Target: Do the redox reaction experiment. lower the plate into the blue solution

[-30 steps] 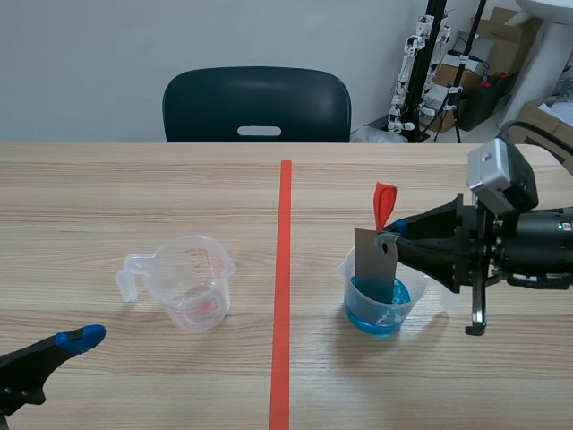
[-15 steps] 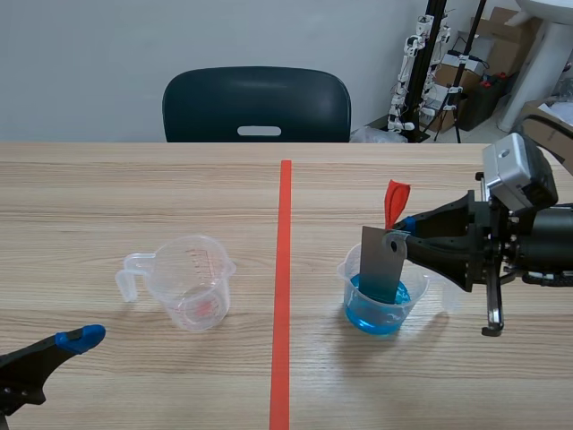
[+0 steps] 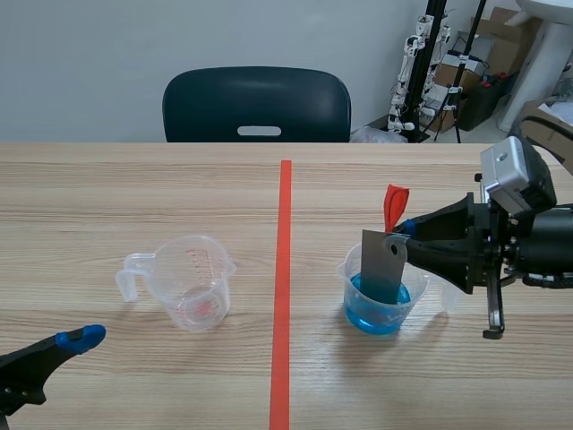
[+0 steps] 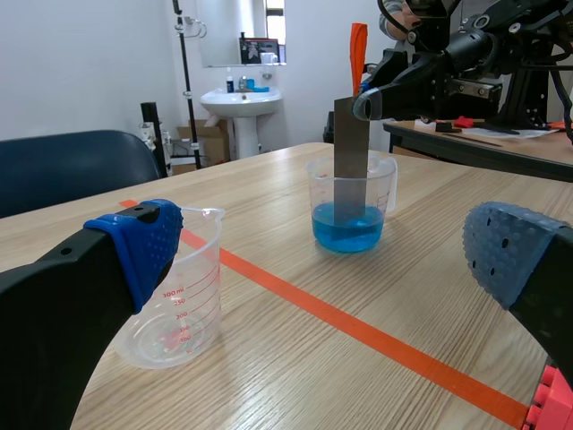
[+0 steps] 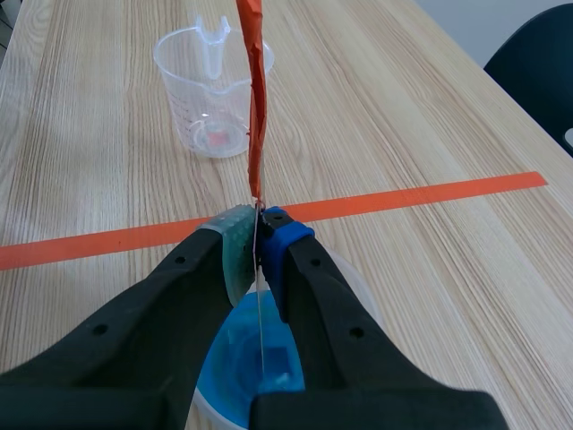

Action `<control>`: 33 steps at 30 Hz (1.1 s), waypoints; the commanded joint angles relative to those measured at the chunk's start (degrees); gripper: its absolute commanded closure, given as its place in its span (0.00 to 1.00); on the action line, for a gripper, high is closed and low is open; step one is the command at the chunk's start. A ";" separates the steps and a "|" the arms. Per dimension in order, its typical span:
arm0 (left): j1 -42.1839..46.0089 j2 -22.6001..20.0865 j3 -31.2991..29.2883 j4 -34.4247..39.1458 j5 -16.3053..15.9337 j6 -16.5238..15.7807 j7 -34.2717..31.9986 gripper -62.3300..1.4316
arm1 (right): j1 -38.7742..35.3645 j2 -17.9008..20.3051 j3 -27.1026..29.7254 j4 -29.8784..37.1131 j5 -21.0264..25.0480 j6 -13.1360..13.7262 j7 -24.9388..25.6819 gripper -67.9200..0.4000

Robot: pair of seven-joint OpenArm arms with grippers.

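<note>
A grey metal plate (image 3: 381,266) with an orange-red tab (image 3: 392,206) on top stands upright in a clear beaker of blue solution (image 3: 379,303) right of the tape line. Its lower end dips into the liquid. My right gripper (image 3: 401,235) is shut on the plate's upper edge. In the right wrist view the fingers (image 5: 227,260) pinch the thin plate (image 5: 261,336) edge-on over the blue solution (image 5: 243,363). The left wrist view shows the plate (image 4: 351,152) inside the beaker (image 4: 350,202). My left gripper (image 3: 67,343) rests open at the near left, holding nothing.
An empty clear measuring cup (image 3: 192,279) with a handle stands left of the orange-red tape line (image 3: 283,287). A dark chair (image 3: 257,106) sits behind the table's far edge. Boxes and stands lie at the back right.
The right arm shifted slightly rightward and the plate with it, staying in the beaker. Over the last half second almost nothing moved. The left arm kept still.
</note>
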 commanded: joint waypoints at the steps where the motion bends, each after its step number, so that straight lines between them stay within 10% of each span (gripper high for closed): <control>1: 0.59 0.13 -0.11 0.70 -0.39 -0.09 -2.62 0.00 | 0.85 0.44 0.55 0.90 0.85 0.68 1.07 0.99; 33: 0.61 0.11 -0.11 0.70 -0.39 -0.09 -2.62 0.00 | 0.52 0.28 0.55 0.90 0.85 -0.46 0.66 0.99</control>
